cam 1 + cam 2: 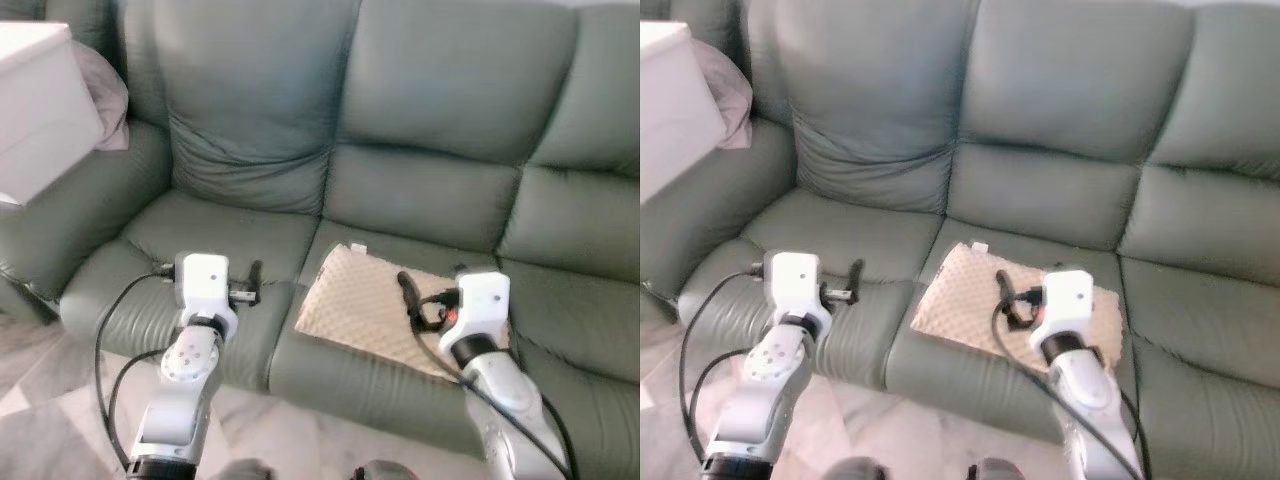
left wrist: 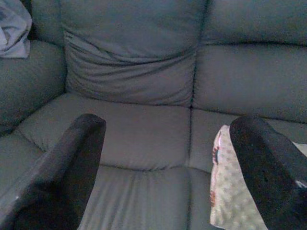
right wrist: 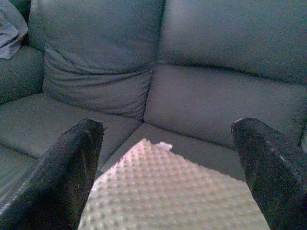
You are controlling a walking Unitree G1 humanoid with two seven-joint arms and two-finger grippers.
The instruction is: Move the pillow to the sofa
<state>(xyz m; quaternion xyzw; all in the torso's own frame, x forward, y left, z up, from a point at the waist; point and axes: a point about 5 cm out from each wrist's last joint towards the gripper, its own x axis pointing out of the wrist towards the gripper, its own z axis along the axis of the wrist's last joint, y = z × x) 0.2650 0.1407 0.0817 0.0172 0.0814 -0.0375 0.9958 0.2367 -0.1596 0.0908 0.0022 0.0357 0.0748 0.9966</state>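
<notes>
From the head view, the pillow already lies flat on the sofa seat, and the right gripper hovers over it. In both wrist views each gripper, left gripper included, is spread wide and empty. Best to back straight away without snagging the fabric; the pillow's near edge is hidden by the right arm.

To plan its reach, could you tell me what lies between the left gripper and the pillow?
Bare sofa seat with a cushion seam, by the left eye view, separates left gripper from pillow.
</notes>
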